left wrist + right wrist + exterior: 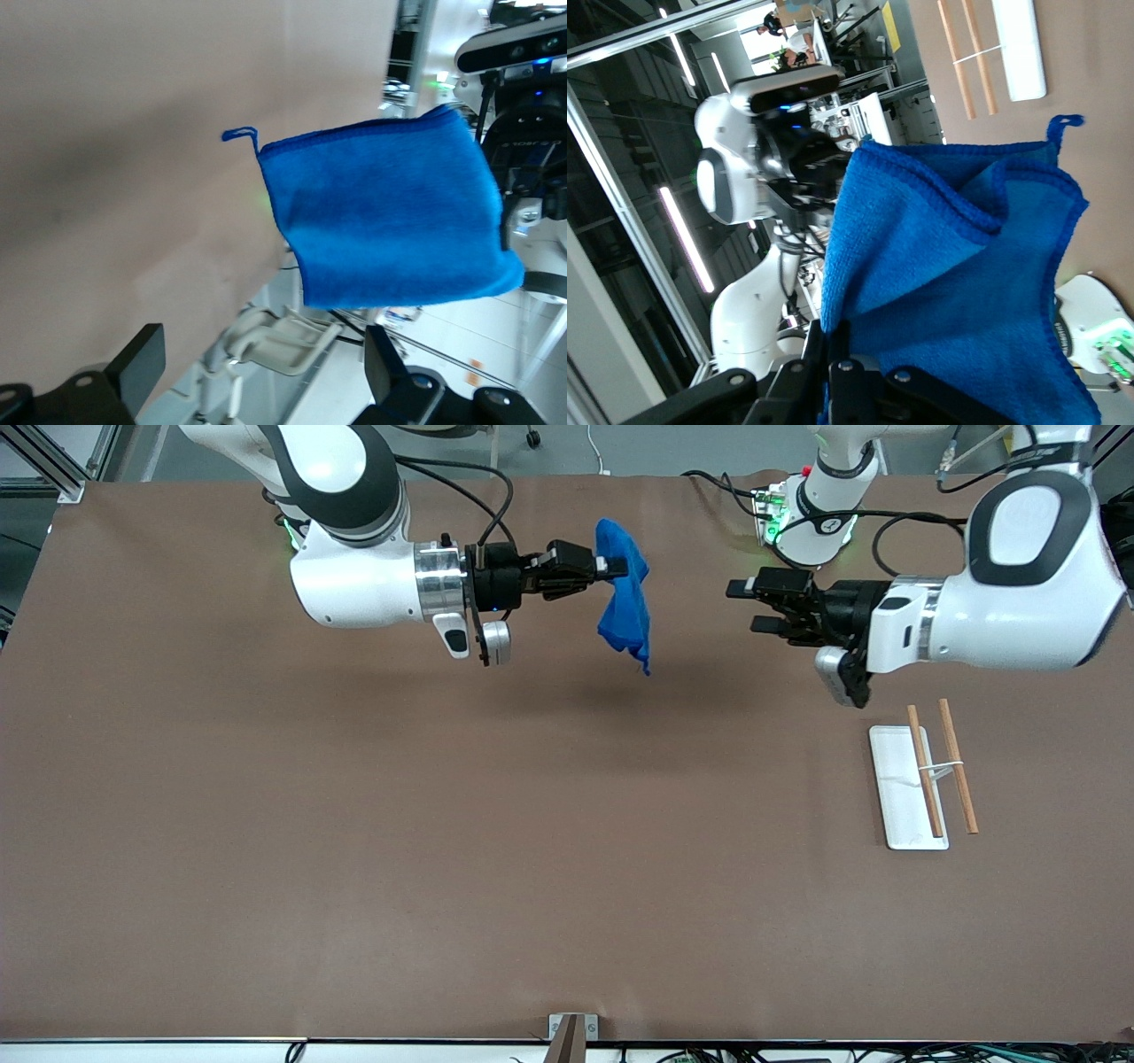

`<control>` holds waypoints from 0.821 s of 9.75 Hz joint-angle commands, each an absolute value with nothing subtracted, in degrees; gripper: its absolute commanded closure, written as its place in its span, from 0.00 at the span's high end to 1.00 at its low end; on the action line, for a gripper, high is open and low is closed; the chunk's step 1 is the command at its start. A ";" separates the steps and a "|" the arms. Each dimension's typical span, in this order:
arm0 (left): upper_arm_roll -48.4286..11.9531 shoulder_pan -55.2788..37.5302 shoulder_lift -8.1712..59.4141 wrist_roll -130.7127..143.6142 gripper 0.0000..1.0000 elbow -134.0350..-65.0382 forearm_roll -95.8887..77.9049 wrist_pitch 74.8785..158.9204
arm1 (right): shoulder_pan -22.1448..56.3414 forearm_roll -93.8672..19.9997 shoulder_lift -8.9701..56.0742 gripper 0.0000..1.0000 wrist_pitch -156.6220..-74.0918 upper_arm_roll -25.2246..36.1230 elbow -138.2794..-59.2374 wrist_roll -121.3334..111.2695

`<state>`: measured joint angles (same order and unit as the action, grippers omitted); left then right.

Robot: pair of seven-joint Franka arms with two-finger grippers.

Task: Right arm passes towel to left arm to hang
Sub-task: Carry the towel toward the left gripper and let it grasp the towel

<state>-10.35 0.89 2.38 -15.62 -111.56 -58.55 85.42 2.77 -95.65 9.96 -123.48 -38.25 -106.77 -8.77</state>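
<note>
The bright blue towel (625, 593) hangs in the air over the table's middle, pinched at its upper edge by my right gripper (609, 565), which is shut on it. The towel fills the right wrist view (957, 292), its loop at one corner (1066, 121). My left gripper (742, 607) is open and empty, level with the towel and a short gap from it, pointing at it. In the left wrist view the towel (394, 212) hangs ahead of the open fingers (390, 363), its loop (241, 134) sticking out.
A white rack tray (904, 788) with two wooden bars (923, 771) lies on the brown table toward the left arm's end, nearer to the front camera than the left gripper. It also shows in the right wrist view (1019, 49).
</note>
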 commanded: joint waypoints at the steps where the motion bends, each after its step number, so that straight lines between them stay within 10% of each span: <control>1: -10.28 1.05 0.62 -21.25 0.99 -121.70 -67.89 86.57 | 3.07 -100.53 12.47 0.00 -123.92 -40.16 -104.42 -9.67; 8: -10.55 0.62 -5.10 -29.18 0.96 -137.45 -93.32 92.28 | 3.96 -101.34 12.57 0.00 -125.86 -40.34 -104.15 -11.60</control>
